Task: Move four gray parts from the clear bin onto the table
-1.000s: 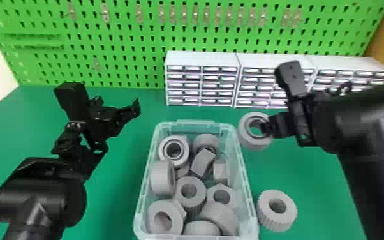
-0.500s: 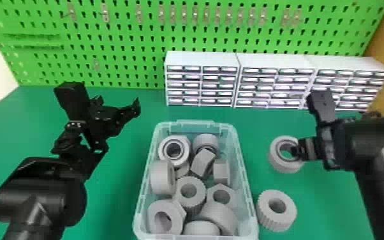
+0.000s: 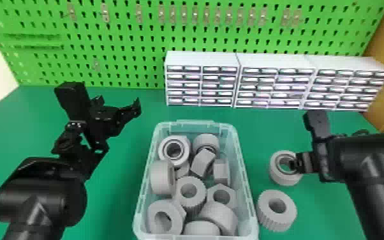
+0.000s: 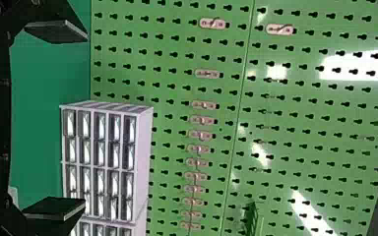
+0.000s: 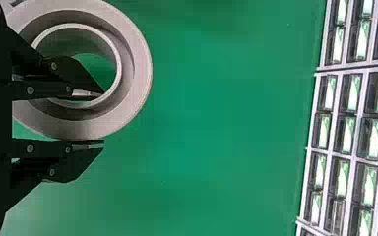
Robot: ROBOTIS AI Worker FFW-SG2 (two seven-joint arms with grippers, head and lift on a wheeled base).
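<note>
Wall of the gray ring (image 3: 279, 178) lies grasped in the right hand (image 3: 293, 163), one finger (image 5: 59, 92) inside the ring's hole and the other against its outer side; the ring is to the right of the clear bin (image 3: 250, 198), low over the green surface (image 3: 118, 198), though I cannot tell whether it touches down; a ridged gray part (image 3: 276, 221) lies on the surface near it, between ring and bin on one side and the robot on the other; more gray parts (image 3: 218, 217), round, ridged and six-sided, are heaped inside the bin; the left hand (image 3: 118, 103) is released, fingers spread, above the surface to the bin's left.
</note>
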